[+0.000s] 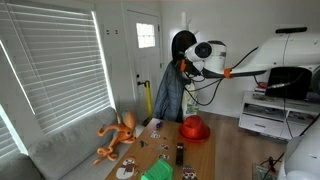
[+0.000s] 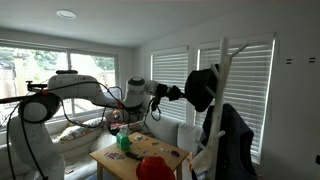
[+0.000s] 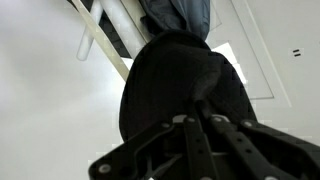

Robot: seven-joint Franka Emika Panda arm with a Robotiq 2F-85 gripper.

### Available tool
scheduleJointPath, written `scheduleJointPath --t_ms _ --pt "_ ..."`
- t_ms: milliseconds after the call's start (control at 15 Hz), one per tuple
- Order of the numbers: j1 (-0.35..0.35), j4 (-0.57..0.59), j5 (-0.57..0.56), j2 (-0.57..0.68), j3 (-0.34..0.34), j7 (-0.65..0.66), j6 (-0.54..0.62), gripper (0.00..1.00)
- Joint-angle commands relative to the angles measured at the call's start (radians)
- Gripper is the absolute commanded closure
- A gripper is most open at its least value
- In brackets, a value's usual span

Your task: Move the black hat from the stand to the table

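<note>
Probably soft and light, the black hat [image 3: 180,80] is best held by its crown, pinched between the jaws of the gripper [image 3: 197,122]

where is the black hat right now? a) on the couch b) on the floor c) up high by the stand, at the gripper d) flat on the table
c: the black hat hangs high beside the stand with the gripper on it; only a red hat sits on the table.

Home living room, grey couch [image 1: 60,148], window blinds [image 1: 50,60], front door [image 1: 143,70]
</note>
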Motion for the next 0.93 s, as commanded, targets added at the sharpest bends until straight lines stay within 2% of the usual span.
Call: scheduleJointPath --t_ms 0,600,733,867 --pt "0.027 -0.014 -0.017 -0.026 -0.023 0.019 0.051 0.99" --pt "0.095 -0.138 0.238 -0.07 -0.059 -0.248 0.372 0.99" --pt "0.153 -0.203 0.4 -0.087 -0.098 -0.408 0.441 0.99" --pt "0.263 -0.27 0.555 -0.107 -0.157 -0.563 0.414 0.99"
